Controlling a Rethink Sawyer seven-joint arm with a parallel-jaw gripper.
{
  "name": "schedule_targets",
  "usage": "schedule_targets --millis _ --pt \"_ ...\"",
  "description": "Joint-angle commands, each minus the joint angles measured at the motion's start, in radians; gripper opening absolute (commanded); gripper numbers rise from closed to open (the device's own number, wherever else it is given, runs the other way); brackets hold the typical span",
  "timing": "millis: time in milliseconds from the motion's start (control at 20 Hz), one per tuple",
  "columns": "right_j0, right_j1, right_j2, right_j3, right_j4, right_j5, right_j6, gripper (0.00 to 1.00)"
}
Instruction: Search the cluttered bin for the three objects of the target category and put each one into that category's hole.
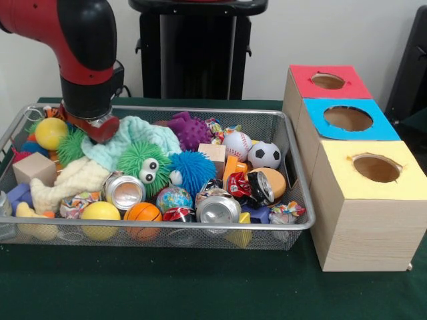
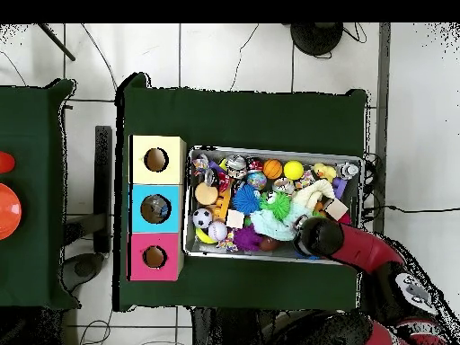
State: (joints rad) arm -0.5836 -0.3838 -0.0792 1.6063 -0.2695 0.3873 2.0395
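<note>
Green cloth covers the bench [image 1: 200, 293], and behind it a pale wall and my black pedestal [image 1: 197, 50] fill the background. On that cloth sits the bin [image 1: 167, 110], a shallow silver wire-mesh basket whose long axis runs left to right across the front view and likewise across the overhead view, its short sides facing the three wooden boxes on one end. Those boxes stand in a row just beside the bin, each with a round hole in its top: the red-topped box [image 1: 330, 81] farthest from the front camera, the blue-topped box [image 1: 348, 119] in the middle, the yellow-topped box [image 1: 377, 169] nearest. My arm [image 1: 83, 47] comes down into the bin's far left corner in the front view, and my gripper [image 1: 100, 127] is buried low among the clutter against a pale green cloth [image 1: 137, 137]; whether its fingers are apart or closed, I cannot tell. Around it lie a yellow ball [image 1: 51, 133], a green fuzzy toy with eyes [image 1: 143, 163], a blue spiky ball [image 1: 192, 170], a purple spiky toy [image 1: 189, 130], a baseball [image 1: 237, 145], a small soccer ball [image 1: 265, 155], a basketball [image 1: 143, 215] and several crushed cans [image 1: 218, 209].
</note>
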Motion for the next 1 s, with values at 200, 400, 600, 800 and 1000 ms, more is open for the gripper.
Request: schedule_targets --millis 200,400,600,800,1000 --pt "-0.045 0.118 -0.056 -0.149 -0.155 0.042 -0.081 0.00" --pt "-0.062 0.120 -0.044 -0.150 -0.165 0.041 -0.084 0.00" --pt "-0.114 0.086 0.010 -0.101 -0.132 0.118 -0.119 0.00" --pt "-0.126 -0.065 0.045 0.040 -0.069 0.281 -0.129 0.00" --pt "-0.116 -0.241 0.066 0.177 -0.001 0.457 -0.103 0.00"
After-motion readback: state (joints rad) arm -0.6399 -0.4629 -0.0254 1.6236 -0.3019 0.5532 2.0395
